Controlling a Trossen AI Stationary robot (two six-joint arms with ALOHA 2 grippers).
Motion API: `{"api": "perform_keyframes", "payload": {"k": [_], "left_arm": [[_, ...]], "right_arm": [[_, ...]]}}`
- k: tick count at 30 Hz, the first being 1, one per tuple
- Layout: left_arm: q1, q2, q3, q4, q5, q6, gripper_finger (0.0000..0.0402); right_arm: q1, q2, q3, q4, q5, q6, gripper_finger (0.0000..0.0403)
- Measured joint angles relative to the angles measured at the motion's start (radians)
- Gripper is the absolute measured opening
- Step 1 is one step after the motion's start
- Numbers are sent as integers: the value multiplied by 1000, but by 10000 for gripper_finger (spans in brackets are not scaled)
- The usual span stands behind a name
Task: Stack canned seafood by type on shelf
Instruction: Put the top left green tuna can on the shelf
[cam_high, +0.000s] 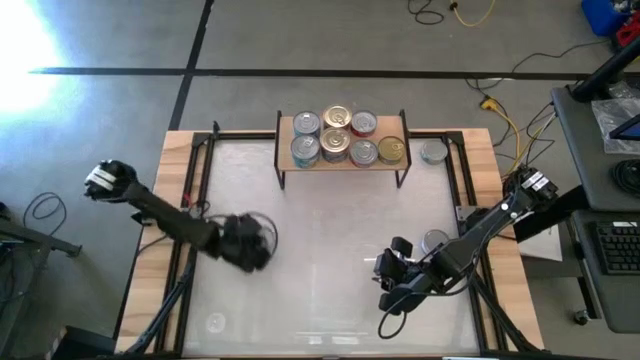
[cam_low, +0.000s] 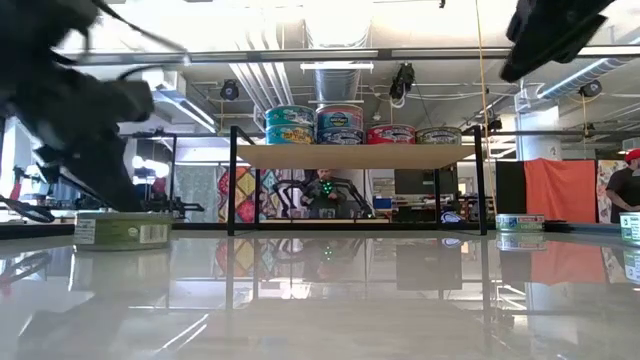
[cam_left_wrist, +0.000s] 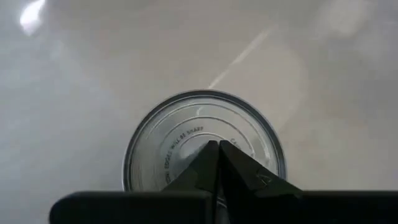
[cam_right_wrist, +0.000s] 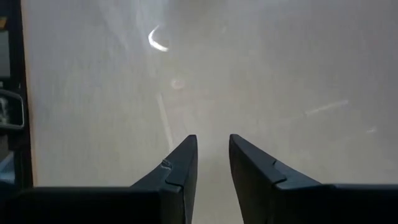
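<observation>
Shelf is light wood on black legs, tins up there mostly silver with a couple gold tops. From the low view their sides go blue, blue, red, greenish. Worktop is glossy white, wood-edged.

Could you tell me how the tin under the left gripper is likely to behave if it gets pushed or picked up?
The tin sits flat and squat, so it probably slides rather than tips. Its metal lid looks smooth, so the left gripper, shut above it, could skid. The glossy tabletop likely offers little friction.
</observation>
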Motion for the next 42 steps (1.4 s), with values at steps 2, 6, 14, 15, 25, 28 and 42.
{"api": "perform_keyframes", "payload": {"k": [2, 6, 14, 15, 25, 28, 42], "left_arm": [[-60, 42, -4, 162, -38, 109, 0], [-85, 177, 0, 453, -79, 261, 0], [-101, 319, 89, 772, -52, 533, 0], [-110, 309, 101, 774, -52, 560, 0], [-237, 57, 94, 488, -76, 578, 0], [-305, 17, 92, 340, -82, 479, 0], [-453, 266, 89, 364, -157, 141, 0]], "right_arm": [[0, 4, 0, 11, 38, -33, 79], [-1, 17, 0, 58, 68, -103, 83], [-9, 67, 0, 131, 146, -160, 150], [-12, 77, 0, 133, 159, -160, 161], [-70, 204, 0, 233, 161, -239, 263], [-104, 232, 0, 266, 163, -284, 283], [-274, 320, 0, 307, 187, -272, 283]]}}
